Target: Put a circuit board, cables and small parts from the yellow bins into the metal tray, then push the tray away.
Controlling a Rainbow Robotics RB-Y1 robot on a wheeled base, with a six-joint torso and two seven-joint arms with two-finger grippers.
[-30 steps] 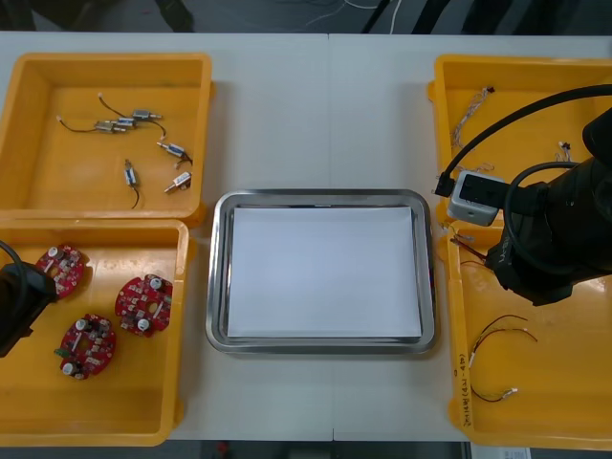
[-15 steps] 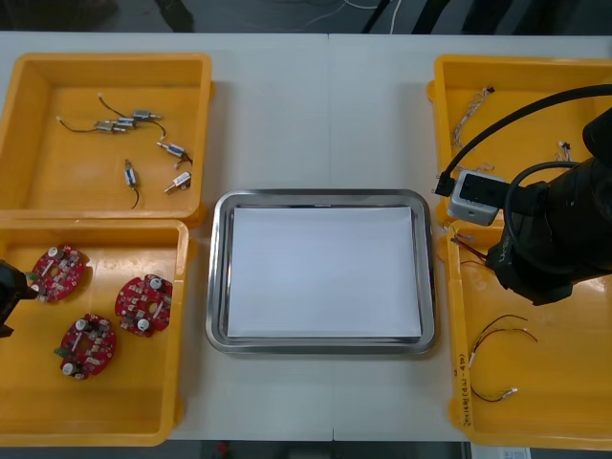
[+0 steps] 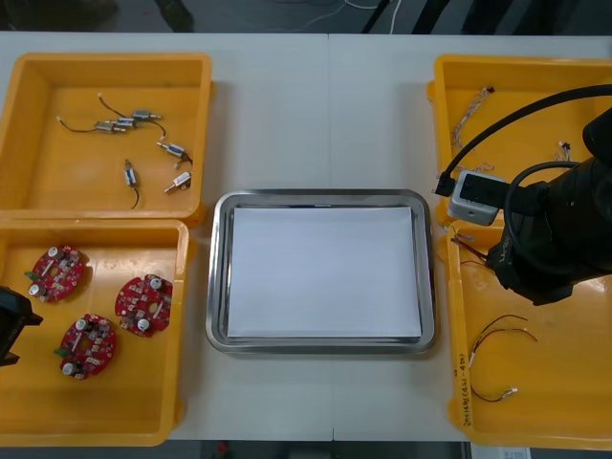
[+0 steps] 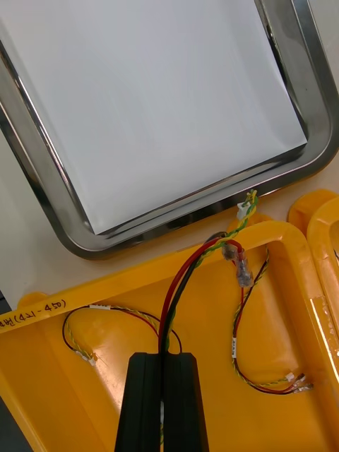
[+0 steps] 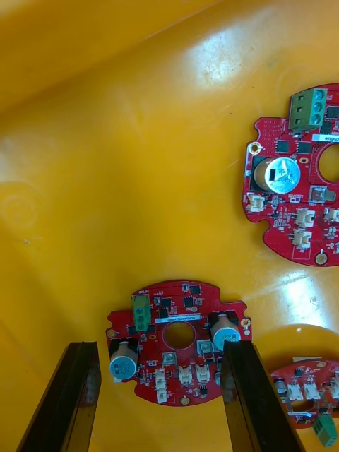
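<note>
Light table point(image 3: 287, 105) carrying bins point(image 3: 105, 67) at each side, tray point(image 3: 219, 287) central and white inside; dark floor point(image 3: 249, 14) beyond the far edge.
Left jaws stand wide astride a board point(image 5: 176, 342) in the near left bin point(image 3: 105, 402). Right jaws are closed on a red-and-black cable point(image 4: 185, 272) over the near right bin point(image 4: 85, 395). Since a second ago the left jaws have drawn nearward, uncovering the far board point(image 3: 57, 271); right jaws unmoved.
</note>
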